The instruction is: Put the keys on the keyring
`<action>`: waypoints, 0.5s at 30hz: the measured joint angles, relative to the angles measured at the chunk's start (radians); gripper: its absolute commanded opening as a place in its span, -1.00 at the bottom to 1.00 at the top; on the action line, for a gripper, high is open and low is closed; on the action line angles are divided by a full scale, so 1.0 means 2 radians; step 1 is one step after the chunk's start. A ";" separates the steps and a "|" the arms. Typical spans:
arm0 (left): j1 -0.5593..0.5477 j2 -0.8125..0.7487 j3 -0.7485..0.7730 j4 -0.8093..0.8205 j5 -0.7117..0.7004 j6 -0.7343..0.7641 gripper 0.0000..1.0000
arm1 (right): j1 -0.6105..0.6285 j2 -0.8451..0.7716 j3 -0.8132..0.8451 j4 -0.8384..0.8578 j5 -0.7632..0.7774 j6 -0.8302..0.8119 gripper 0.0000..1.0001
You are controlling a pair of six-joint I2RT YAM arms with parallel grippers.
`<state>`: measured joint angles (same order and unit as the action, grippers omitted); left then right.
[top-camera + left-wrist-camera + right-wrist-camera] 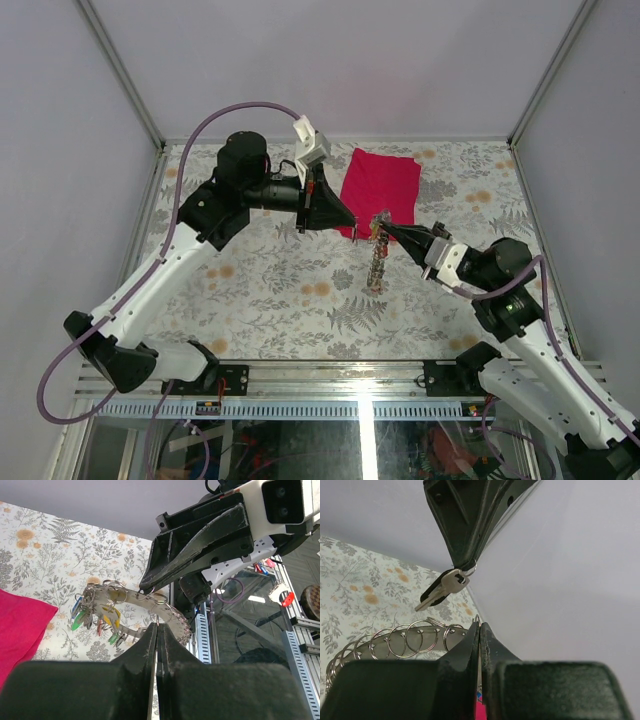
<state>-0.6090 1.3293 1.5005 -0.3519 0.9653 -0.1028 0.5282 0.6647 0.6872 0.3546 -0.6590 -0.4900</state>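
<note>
Your left gripper [465, 567]: matte black fingers pressed together on a thin wire loop, silver-headed key [442, 587] dangling beneath | your right gripper [148, 586]: pinching the flat grey keyring [132, 598] at its end, the band curving away below with plastic-headed keys [78, 624] hanging | red cloth [380, 185] beyond both tips.

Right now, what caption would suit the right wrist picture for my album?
Left tool dangles a silver-headed key close to the grey keyring pinched in the right tool.

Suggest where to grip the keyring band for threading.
Pinch the keyring near its top, across the flat faces, in a gap between split rings, edge-on as the right claw does: the band is thin, wide, hanging, with keys crowding its lower part.
</note>
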 measured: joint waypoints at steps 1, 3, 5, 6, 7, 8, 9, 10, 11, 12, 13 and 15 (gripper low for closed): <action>-0.004 0.001 0.002 0.000 -0.004 -0.003 -1.00 | 0.000 0.000 0.001 0.004 0.000 -0.001 -1.00; -0.009 0.002 0.005 0.000 -0.012 -0.007 -1.00 | 0.000 0.002 0.003 0.011 -0.003 -0.004 -1.00; -0.012 0.002 0.007 0.000 -0.016 -0.010 -1.00 | 0.000 0.005 0.008 0.018 -0.004 -0.006 -1.00; -0.014 0.002 0.008 0.000 -0.019 -0.012 -1.00 | 0.000 0.007 0.010 0.024 -0.004 -0.006 -1.00; -0.015 0.004 0.010 0.000 -0.022 -0.013 -1.00 | 0.000 0.010 0.011 0.029 -0.004 -0.006 -1.00; -0.017 0.006 0.013 0.000 -0.024 -0.015 -1.00 | 0.000 0.012 0.012 0.036 -0.004 -0.006 -1.00; -0.019 0.007 0.014 0.000 -0.025 -0.016 -1.00 | 0.000 0.015 0.012 0.042 -0.004 -0.005 -1.00; -0.022 0.009 0.015 0.000 -0.025 -0.017 -1.00 | 0.000 0.017 0.012 0.047 -0.005 -0.004 -1.00; -0.025 0.011 0.015 0.000 -0.026 -0.018 -1.00 | 0.000 0.020 0.013 0.053 -0.005 -0.003 -1.00; -0.027 0.013 0.016 0.000 -0.027 -0.018 -1.00 | 0.000 0.023 0.013 0.057 -0.006 -0.001 -1.00; -0.029 0.015 0.016 0.000 -0.028 -0.018 -1.00 | 0.000 0.025 0.014 0.062 -0.007 0.001 -1.00; -0.031 0.019 0.016 0.000 -0.030 -0.019 -1.00 | 0.000 0.028 0.014 0.068 -0.008 0.005 -1.00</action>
<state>-0.6704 1.3663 1.5333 -0.3519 0.9047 -0.1413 0.5282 0.7208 0.7147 0.4911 -0.6754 -0.4801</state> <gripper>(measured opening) 0.010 0.017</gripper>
